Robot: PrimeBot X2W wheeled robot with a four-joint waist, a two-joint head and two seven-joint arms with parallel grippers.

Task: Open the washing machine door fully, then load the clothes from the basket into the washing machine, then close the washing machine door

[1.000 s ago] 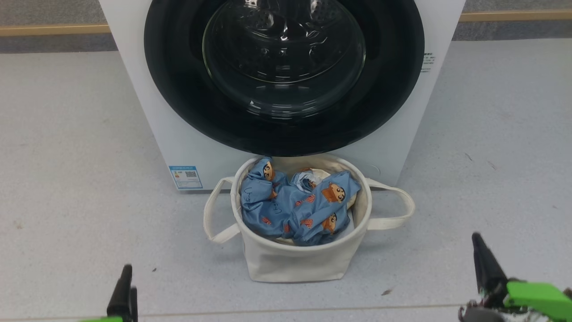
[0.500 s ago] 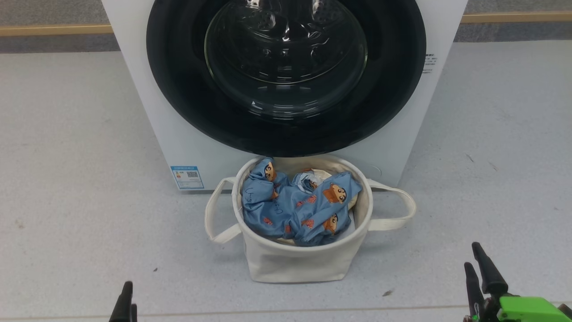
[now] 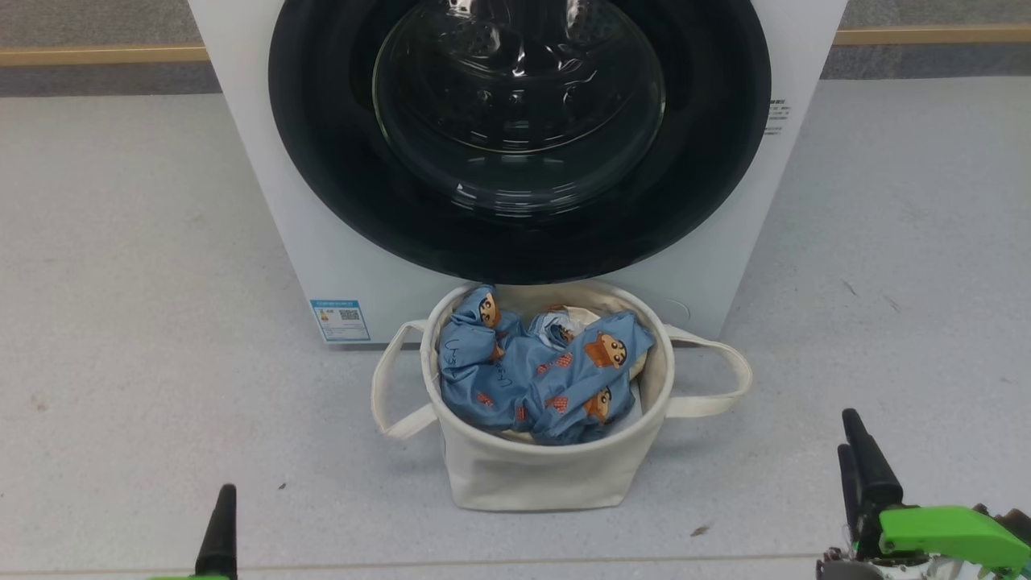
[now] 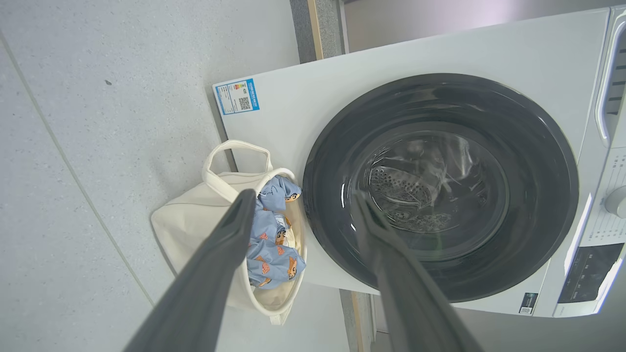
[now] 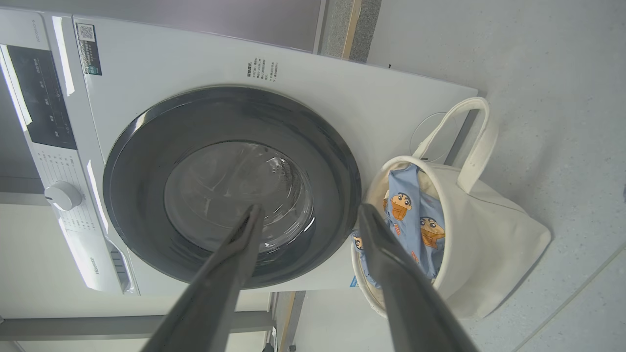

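The white washing machine [image 3: 266, 234] stands straight ahead. Its door [image 3: 322, 185] is closed, with the black rim flat against the front and the glass bowl in the middle. The cream basket [image 3: 532, 475] sits on the floor against the washer, just under the door. It holds the light blue clothes [image 3: 532, 374] printed with cartoon faces. My left gripper [image 4: 303, 195] is open and holds nothing; one of its fingertips [image 3: 219, 515] shows at the lower left. My right gripper [image 5: 309, 208] is open too, low at the right [image 3: 846, 435]. Both hang well short of the basket.
A blue sticker [image 3: 340, 320] marks the washer's lower left corner. The dial [image 4: 617, 200] and dark control panel [image 5: 41, 102] sit along its top. Grey floor [image 3: 121, 338] spreads on both sides. A wall with a wooden strip [image 3: 97, 55] runs behind.
Both grippers dipped lower in the head view, then rose a little again. The right gripper now shows both fingers. The basket, clothes and door have not moved.
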